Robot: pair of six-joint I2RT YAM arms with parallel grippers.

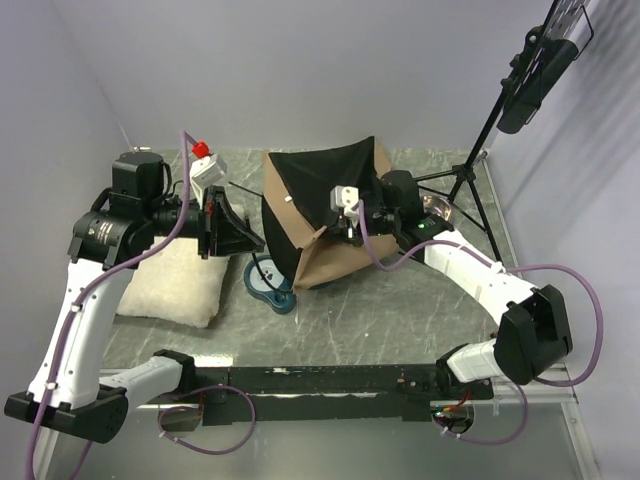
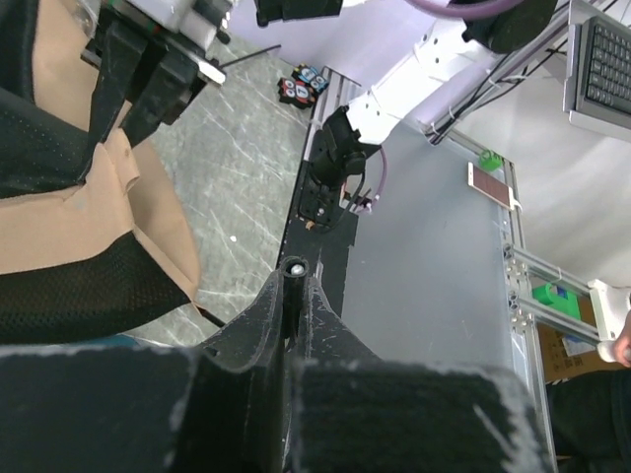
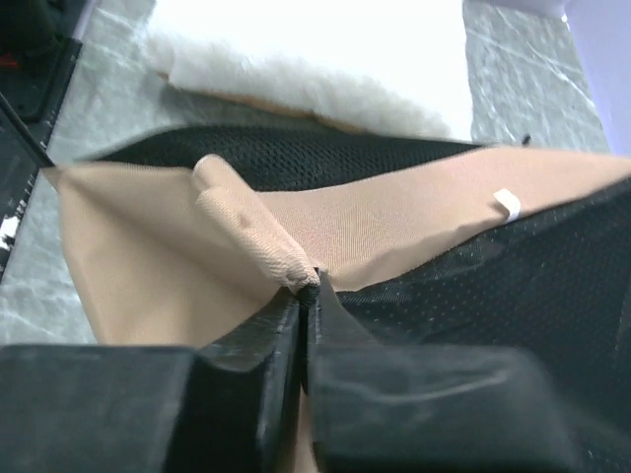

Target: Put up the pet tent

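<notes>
The pet tent fills the middle of the bench; the pillow blocks the left side, a blue-green object lies between them, and a tripod stands far right. The near strip before the tent lies open.

Grey marbled table, pale walls, black tripod

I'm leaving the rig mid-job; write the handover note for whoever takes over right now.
The tan fabric pet tent with black mesh panels is slumped mid-table, not standing.
Right hand: shut on a fold of its tan fabric.
Left hand: shut near the tent's left edge; whether it grips anything cannot be told.
The fluffy cream-white pillow lies outside the tent, to its left.
Done: fabric gripped. Left: raise the tent into shape.
</notes>
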